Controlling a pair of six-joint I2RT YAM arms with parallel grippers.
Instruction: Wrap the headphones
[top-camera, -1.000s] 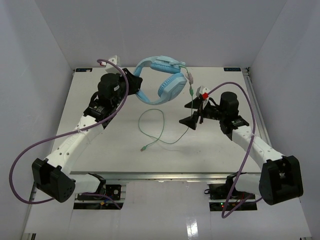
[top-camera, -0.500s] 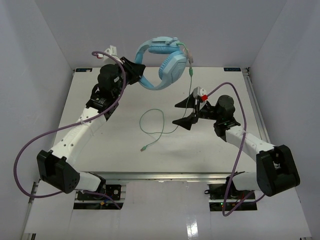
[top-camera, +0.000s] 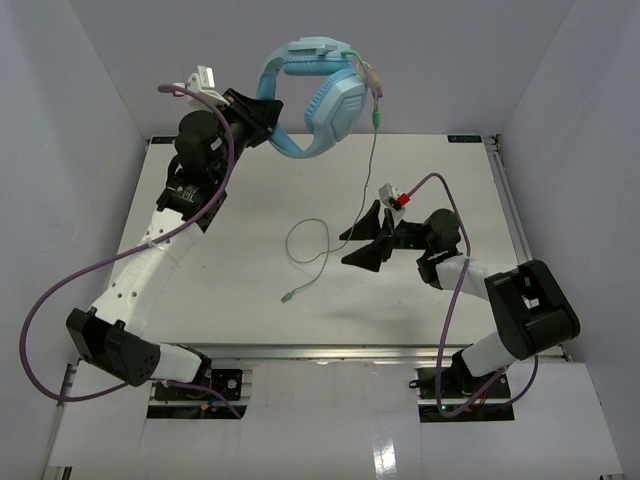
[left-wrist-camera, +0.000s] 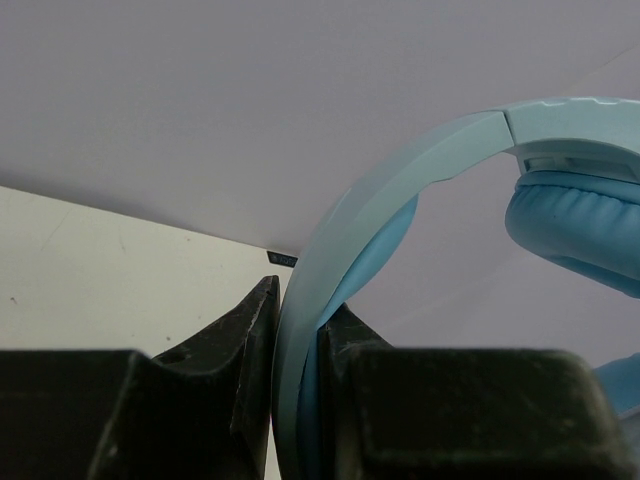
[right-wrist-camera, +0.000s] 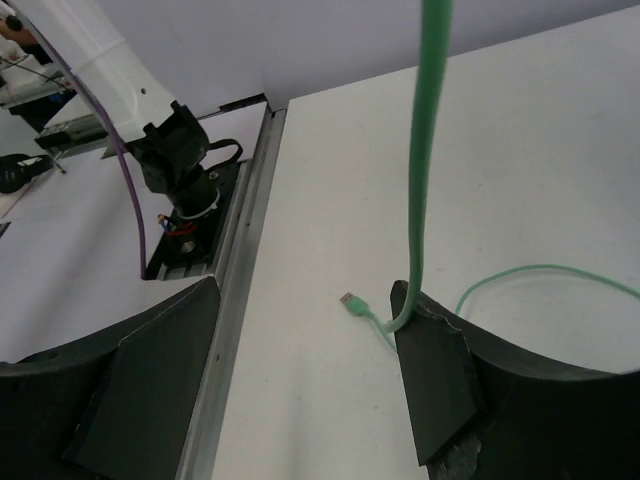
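Two black fingers (right-wrist-camera: 440, 390) fill the bottom of the right wrist view, set wide apart with nothing clamped between them. We see the thin green cable (right-wrist-camera: 425, 150) drop straight down from the top of that frame to the tip of the finger on the right. Whether it presses on that tip or only passes behind it, we cannot tell. Just beyond the fingers the plug (right-wrist-camera: 350, 300) lies flat on the white table (top-camera: 200, 300). In the top view the plug sits below the middle of the frame. From it the cable runs upward into a loose loop lying on the surface. The right gripper (top-camera: 362, 243) hangs low over the table a little right of the middle, spread open, beside that loop. From there the cable climbs steeply toward the upper part of the frame, clear of the table. At the top centre the headphones (top-camera: 315, 95) hang in the air in front of the back wall (top-camera: 450, 60), above the far edge of the table, with one oval earcup (top-camera: 335, 100) turned toward us. The left gripper (top-camera: 262, 118) reaches in from the upper left and is pinched on the headband (left-wrist-camera: 400, 200). In the left wrist view its fingers press on either side of the pale blue band.
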